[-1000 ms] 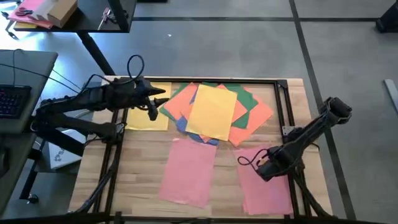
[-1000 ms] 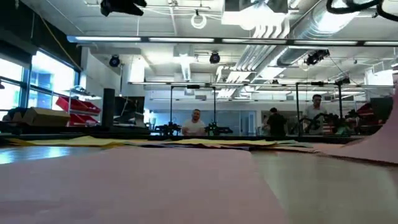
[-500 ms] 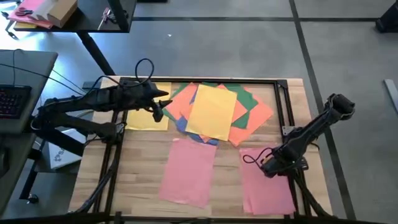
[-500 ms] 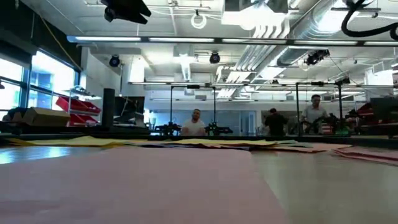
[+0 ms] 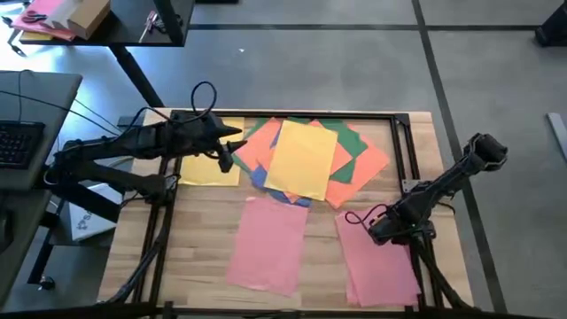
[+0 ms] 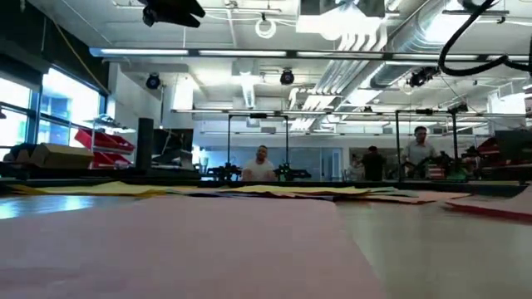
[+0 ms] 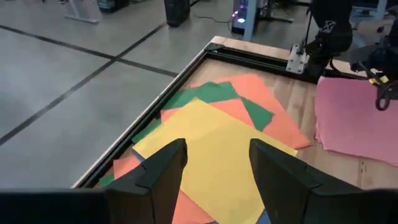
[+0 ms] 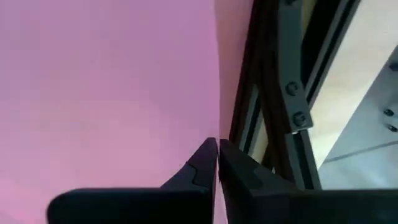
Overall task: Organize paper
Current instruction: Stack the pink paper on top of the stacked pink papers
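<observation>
Right pincer (image 8: 217, 163) closed over pink sheet (image 8: 106, 87); left pincer (image 7: 212, 167) open.

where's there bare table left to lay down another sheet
Bare wood lies between the two pink sheets, and left of the nearer one, below the yellow sheet under the left gripper. The mixed pile crowds the far middle. The right gripper sits over the right pink sheet.
</observation>
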